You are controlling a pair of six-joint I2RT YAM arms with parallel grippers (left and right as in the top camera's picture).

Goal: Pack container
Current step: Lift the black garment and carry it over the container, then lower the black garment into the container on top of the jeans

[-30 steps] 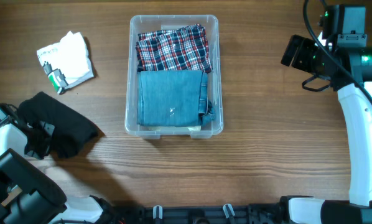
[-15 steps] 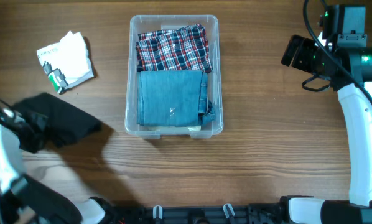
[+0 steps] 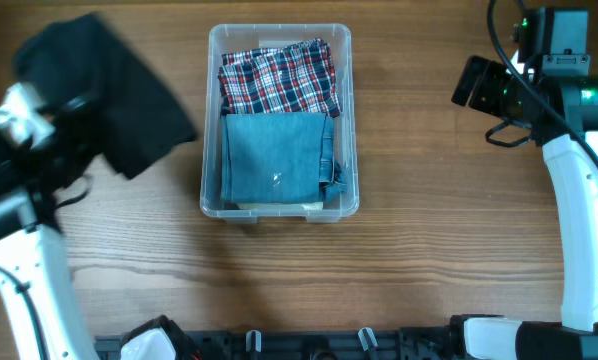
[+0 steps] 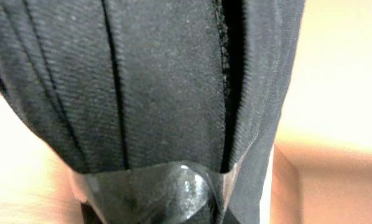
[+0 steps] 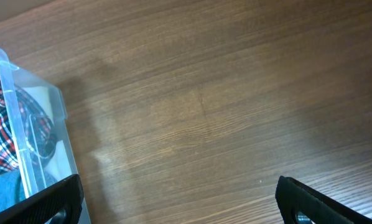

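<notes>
One black cloth (image 4: 161,81) fills the left wrist view, hanging in loose folds from the left jaws, which are clenched on it. From overhead it appears held up off the worktop (image 3: 429,250), just left of the container (image 3: 279,213) and not touching it.

Several things could go wrong from here, in my judgement. The cloth is a slack bundle gripped at one spot, so a trailing fold could snag the left rim on the way across and drag or tip the light bin. It could also slip from the jaws if the swing is quick. The bundle hides part of the worktop from above, which makes the drop point harder to judge.

The container sits mid-worktop between the arms, open side up, with its long axis running near to far and roughly square to the worktop's edge. Its short ends face toward and away from the robot. Denim (image 3: 274,155) covers the near part and plaid (image 3: 279,78) the far part, so little of the floor shows. The black cloth must therefore go on top, where it may stand proud of the rim or spill over a side unless it is laid flat.

Farther off on the right, the right jaws are spread wide and hold nothing, parked well apart from the container
</notes>
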